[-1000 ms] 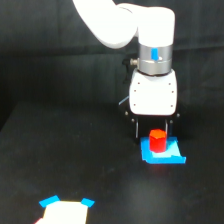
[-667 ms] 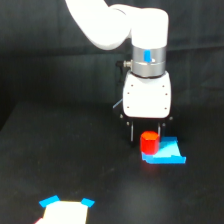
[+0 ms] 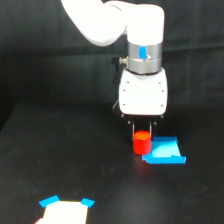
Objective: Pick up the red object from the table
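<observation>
Red object (image 3: 142, 143) between jaws, blue patch (image 3: 165, 151) touching beside

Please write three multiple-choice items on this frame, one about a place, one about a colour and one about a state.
1. Where is the red object?
A. Directly under the end effector, at the blue patch's edge on the exterior view's left
B. On the white patch near the bottom edge
C. Far from the arm, in the upper left corner

2. What colour is the table?
A. White
B. Black
C. Green

3. How do the end effector's fingers stand to the red object?
A. Far above it
B. Down at its top, one dark finger on each side
C. Resting on the white patch

Key: 1 A, the block sits right below the white end effector body; 2 B, the surface is matte black; 3 B, the dark fingers meet the block's top.
</observation>
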### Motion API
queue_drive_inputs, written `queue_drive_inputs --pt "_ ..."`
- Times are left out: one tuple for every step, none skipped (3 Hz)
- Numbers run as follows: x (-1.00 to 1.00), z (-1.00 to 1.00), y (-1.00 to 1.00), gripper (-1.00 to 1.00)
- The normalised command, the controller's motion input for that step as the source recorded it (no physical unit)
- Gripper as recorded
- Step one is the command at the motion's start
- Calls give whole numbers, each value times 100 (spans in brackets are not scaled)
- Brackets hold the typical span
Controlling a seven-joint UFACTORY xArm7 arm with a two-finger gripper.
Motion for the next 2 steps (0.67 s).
queue_drive_inputs --pt "-27 100 -24 -99" --pt "-39 100 -28 -100"
